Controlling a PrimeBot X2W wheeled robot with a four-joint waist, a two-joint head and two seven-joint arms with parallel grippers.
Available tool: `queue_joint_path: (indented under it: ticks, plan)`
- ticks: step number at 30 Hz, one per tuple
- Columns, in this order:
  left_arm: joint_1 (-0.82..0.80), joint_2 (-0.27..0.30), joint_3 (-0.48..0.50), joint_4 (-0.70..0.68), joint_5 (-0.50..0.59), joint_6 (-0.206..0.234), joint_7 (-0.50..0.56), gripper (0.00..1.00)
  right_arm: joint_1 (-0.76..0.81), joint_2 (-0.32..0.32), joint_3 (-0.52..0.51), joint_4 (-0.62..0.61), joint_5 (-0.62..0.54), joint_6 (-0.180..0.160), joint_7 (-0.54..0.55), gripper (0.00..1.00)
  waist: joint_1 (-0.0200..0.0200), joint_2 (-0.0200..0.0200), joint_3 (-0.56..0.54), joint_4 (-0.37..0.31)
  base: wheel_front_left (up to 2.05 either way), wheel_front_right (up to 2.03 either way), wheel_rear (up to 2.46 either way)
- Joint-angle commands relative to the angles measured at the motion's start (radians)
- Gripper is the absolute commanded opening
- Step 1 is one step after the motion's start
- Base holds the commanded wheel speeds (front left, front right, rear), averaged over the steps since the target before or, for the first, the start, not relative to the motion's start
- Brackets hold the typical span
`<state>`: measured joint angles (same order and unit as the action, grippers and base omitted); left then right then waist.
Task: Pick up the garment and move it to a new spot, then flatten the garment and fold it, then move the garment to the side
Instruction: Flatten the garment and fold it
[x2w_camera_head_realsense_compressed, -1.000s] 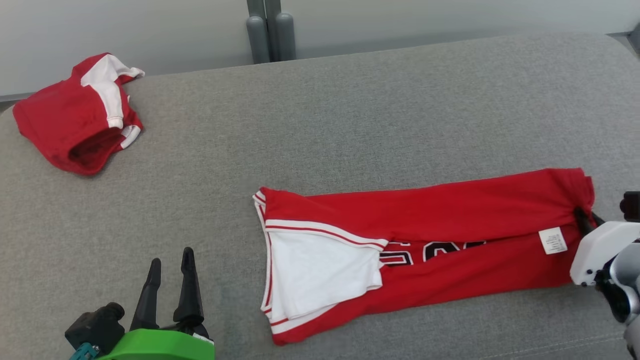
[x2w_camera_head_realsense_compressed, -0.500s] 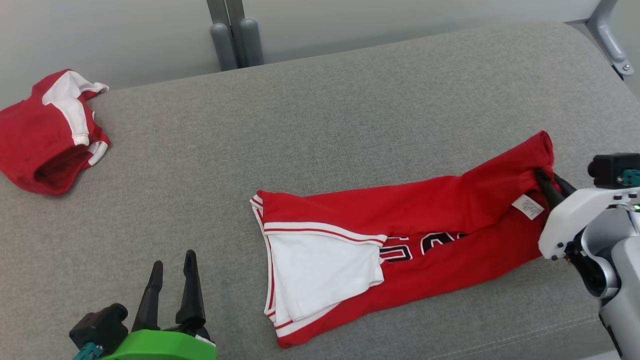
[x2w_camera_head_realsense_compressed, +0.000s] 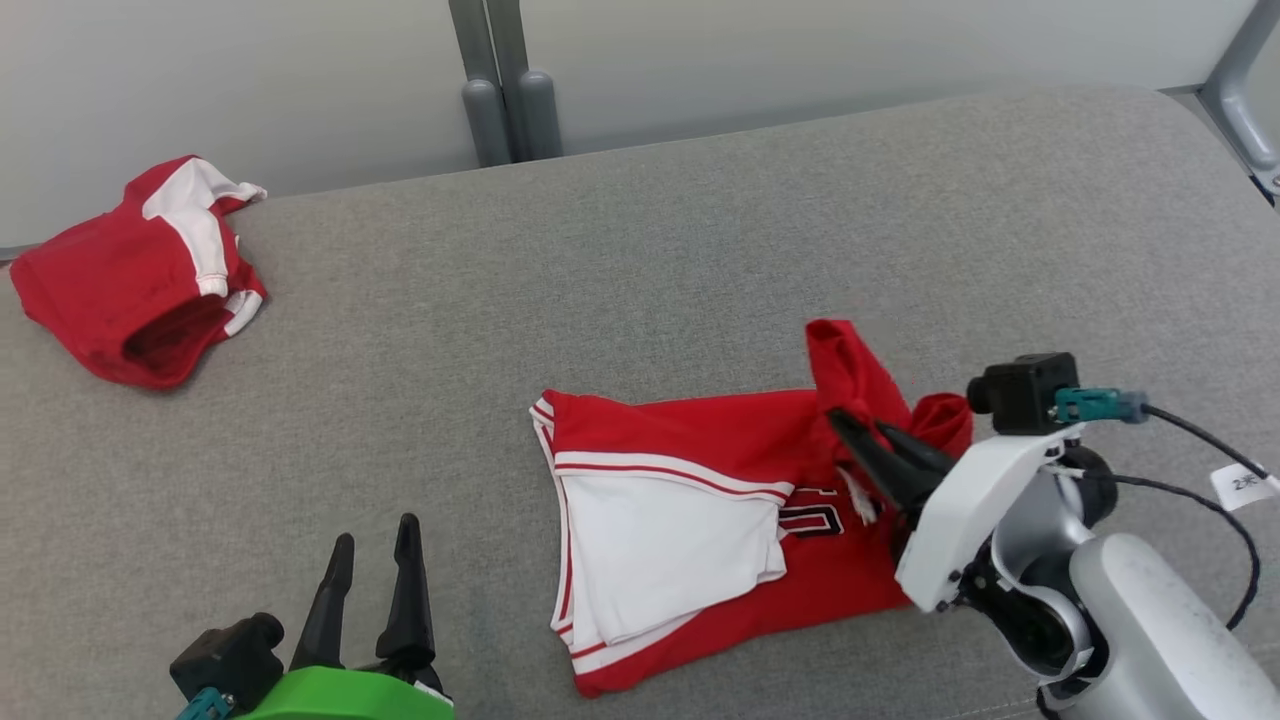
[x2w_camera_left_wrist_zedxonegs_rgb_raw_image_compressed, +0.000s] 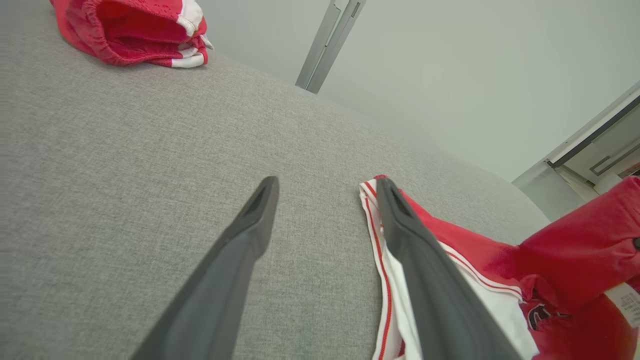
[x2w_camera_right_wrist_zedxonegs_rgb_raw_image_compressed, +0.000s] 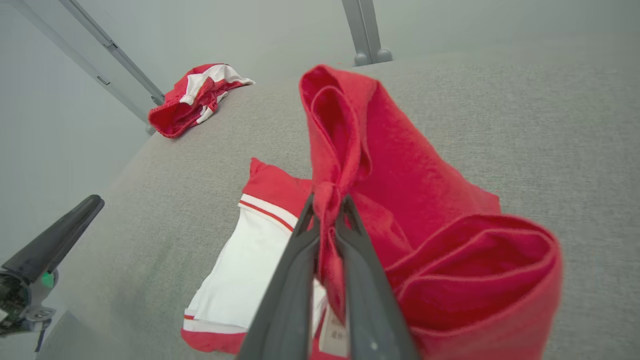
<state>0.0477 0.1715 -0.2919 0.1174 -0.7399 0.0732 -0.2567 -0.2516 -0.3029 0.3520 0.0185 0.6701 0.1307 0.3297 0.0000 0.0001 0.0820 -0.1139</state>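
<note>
Since a second ago, my right gripper (x2w_camera_head_realsense_compressed: 857, 424) has lifted the garment's far end off the cushion and carried it from 3 o'clock in the head view in toward centre, so the long red strip now doubles over itself. Its two dark fingers are clenched on a bunched pinch of red cloth.

The garment (x2w_camera_head_realsense_compressed: 690, 440) is a soft red jersey with a white panel, striped trim and dark lettering. It lies just right of centre on the grey woven cushion (x2w_camera_head_realsense_compressed: 640, 250). My left gripper (x2w_camera_head_realsense_compressed: 375, 530), at 7 o'clock, is released with its fingers spread, holding nothing.

To fold well, I judge I should carry the pinched end low toward the trimmed edge at 9 o'clock and lay it flat before letting go, or the limp knit will slump into a heap. Another crumpled red-and-white piece (x2w_camera_head_realsense_compressed: 130, 280) sits at 10 o'clock, well apart.
</note>
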Motion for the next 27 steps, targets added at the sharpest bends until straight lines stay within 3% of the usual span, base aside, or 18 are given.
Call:
queue_joint_path:
  ticks: [1, 6, 13, 22, 23, 24, 25, 26, 27]
  plan:
    - [-0.002, 0.000, -0.001, 0.003, -0.002, -0.005, 0.000, 1.00, 0.011, 0.016, 0.020, -0.012, 0.011, 0.000, 0.007, 0.00, 0.0000, -0.0001, -0.011, 0.019, 0.00, 0.00, 0.00]
    - [-0.004, -0.004, -0.010, 0.009, -0.004, -0.010, 0.002, 1.00, -0.002, 0.096, 0.084, 0.013, 0.030, 0.000, -0.009, 0.00, 0.0000, -0.0001, -0.022, 0.047, 0.00, 0.00, 0.00]
    - [-0.021, -0.008, -0.021, 0.012, -0.001, -0.015, 0.006, 1.00, -0.051, 0.211, 0.162, 0.161, 0.050, 0.000, -0.082, 0.00, 0.0000, -0.0001, -0.019, 0.096, 0.00, 0.00, 0.00]
    - [-0.042, -0.016, -0.031, 0.021, 0.004, -0.021, 0.004, 1.00, -0.145, 0.249, 0.191, 0.399, 0.083, 0.000, -0.188, 0.00, 0.0000, -0.0001, -0.001, 0.149, 0.00, 0.00, 0.00]
    - [-0.044, -0.017, -0.030, 0.023, 0.004, -0.020, 0.003, 1.00, -0.155, 0.250, 0.199, 0.422, 0.089, 0.000, -0.196, 0.23, 0.0000, -0.0001, -0.001, 0.153, 0.00, 0.00, 0.00]
    - [-0.045, -0.017, -0.030, 0.024, 0.004, -0.020, 0.003, 1.00, -0.161, 0.251, 0.206, 0.438, 0.093, 0.000, -0.202, 0.38, 0.0000, -0.0001, 0.000, 0.156, 0.00, 0.00, 0.00]
    - [-0.044, -0.017, -0.029, 0.025, 0.005, -0.021, 0.002, 1.00, -0.170, 0.252, 0.214, 0.454, 0.101, 0.000, -0.211, 0.91, 0.0000, -0.0001, 0.000, 0.159, 0.00, 0.00, 0.00]
    - [-0.044, -0.017, -0.029, 0.026, 0.005, -0.021, 0.002, 1.00, -0.176, 0.252, 0.221, 0.463, 0.109, 0.000, -0.219, 1.00, 0.0000, -0.0001, 0.000, 0.161, 0.00, 0.00, 0.00]
    - [-0.044, -0.017, -0.028, 0.027, 0.005, -0.021, 0.001, 1.00, -0.182, 0.252, 0.232, 0.473, 0.118, 0.000, -0.228, 1.00, 0.0000, -0.0001, 0.000, 0.163, 0.00, 0.00, 0.00]
